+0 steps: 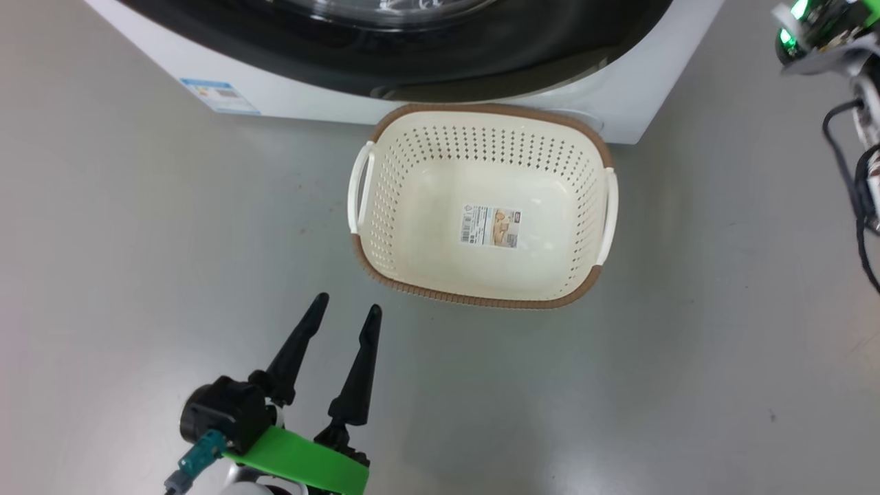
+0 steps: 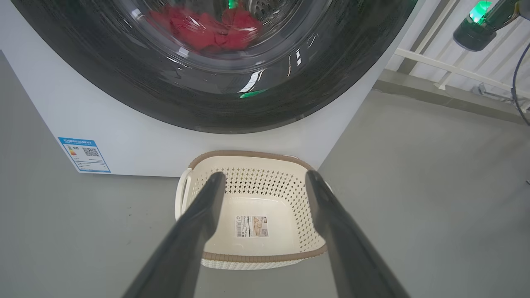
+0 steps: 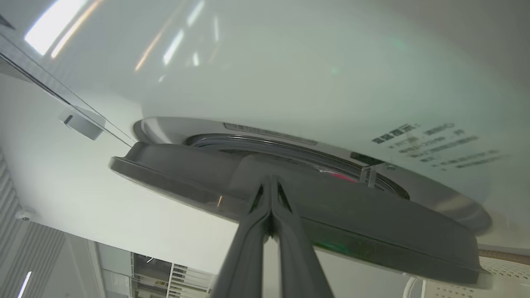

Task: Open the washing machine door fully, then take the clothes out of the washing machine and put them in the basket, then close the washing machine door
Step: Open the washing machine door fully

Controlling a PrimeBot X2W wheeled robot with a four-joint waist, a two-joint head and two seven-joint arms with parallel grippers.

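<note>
Left gripper is hovering over the grey floor at 7 o'clock in the head view, fingers standing wide apart. Basket is sitting at 1 o'clock from it, a label sticker showing on its bottom, with the washing machine just beside it at 12. Red clothes are lying in the drum behind the door glass. Right gripper is pointing at the door's black edge, fingers pressed together - contact unclear. The door is standing slightly ajar there.
</note>
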